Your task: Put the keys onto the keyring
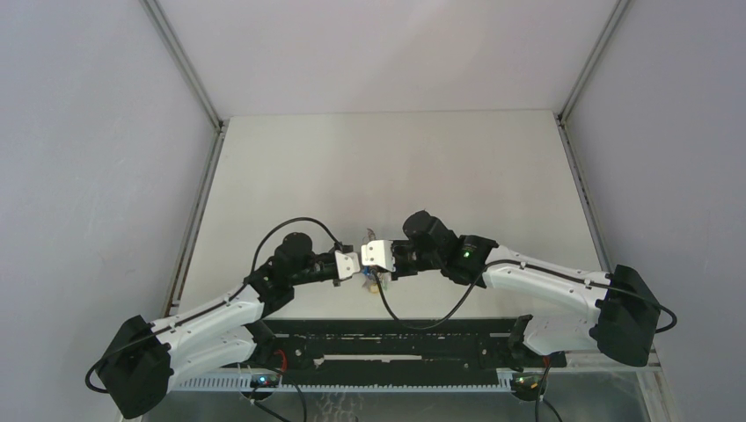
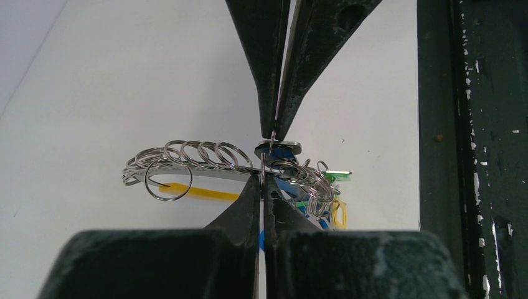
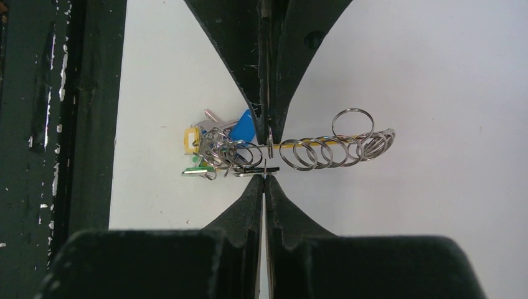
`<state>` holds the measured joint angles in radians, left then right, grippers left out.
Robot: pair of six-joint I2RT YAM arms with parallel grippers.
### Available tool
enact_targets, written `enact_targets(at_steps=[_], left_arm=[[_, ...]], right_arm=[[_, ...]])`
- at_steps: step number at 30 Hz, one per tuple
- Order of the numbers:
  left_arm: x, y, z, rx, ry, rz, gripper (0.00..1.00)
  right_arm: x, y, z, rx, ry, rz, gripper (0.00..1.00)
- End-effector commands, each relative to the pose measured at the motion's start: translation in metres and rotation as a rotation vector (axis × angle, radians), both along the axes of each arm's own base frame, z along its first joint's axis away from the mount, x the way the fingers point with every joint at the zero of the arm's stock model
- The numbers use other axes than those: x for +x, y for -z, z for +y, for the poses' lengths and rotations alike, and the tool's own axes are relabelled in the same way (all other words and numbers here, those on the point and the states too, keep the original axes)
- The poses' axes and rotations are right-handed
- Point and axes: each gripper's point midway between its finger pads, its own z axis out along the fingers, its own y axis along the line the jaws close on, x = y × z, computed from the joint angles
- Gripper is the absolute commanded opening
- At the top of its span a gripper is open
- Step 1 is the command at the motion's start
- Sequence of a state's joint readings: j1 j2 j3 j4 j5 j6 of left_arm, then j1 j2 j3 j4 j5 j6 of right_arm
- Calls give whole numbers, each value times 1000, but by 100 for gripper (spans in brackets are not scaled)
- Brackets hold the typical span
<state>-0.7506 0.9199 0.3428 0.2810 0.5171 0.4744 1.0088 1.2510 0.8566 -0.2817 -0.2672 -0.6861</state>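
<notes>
The keyring (image 2: 187, 159) is a row of silvery rings with a yellow band (image 2: 205, 193) and blue and green tags (image 2: 299, 187). It hangs between both grippers above the table. My left gripper (image 2: 263, 177) is shut on a thin ring wire of the keyring. It shows from above in the right wrist view as the left gripper (image 3: 269, 138). My right gripper (image 3: 264, 177) is shut at the key (image 3: 256, 169), a flat dark piece seen edge-on that touches its tips. In the left wrist view the right gripper (image 2: 274, 134) comes down onto the key (image 2: 278, 148). From above, both meet at the keyring (image 1: 374, 280).
The white table (image 1: 396, 167) stretches behind the arms, with grey walls on either side. A dark slotted rail (image 1: 387, 347) runs along the near edge. It also shows as the rail (image 2: 473, 149) and the rail (image 3: 43, 124) in the wrist views.
</notes>
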Motion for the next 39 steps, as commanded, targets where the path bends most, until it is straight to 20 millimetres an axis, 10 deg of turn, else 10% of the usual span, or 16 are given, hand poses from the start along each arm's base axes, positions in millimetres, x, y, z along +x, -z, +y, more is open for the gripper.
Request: enact_targets(at_steps=[1,39], left_arm=[[3,-45,-13,-87,47,-104,0],[2,-45,-14,-83,59,-96,0]], right_arm=[[2,-22,9,66,-5,-49,0],[-3,-18,14,49,-43,-26,0]])
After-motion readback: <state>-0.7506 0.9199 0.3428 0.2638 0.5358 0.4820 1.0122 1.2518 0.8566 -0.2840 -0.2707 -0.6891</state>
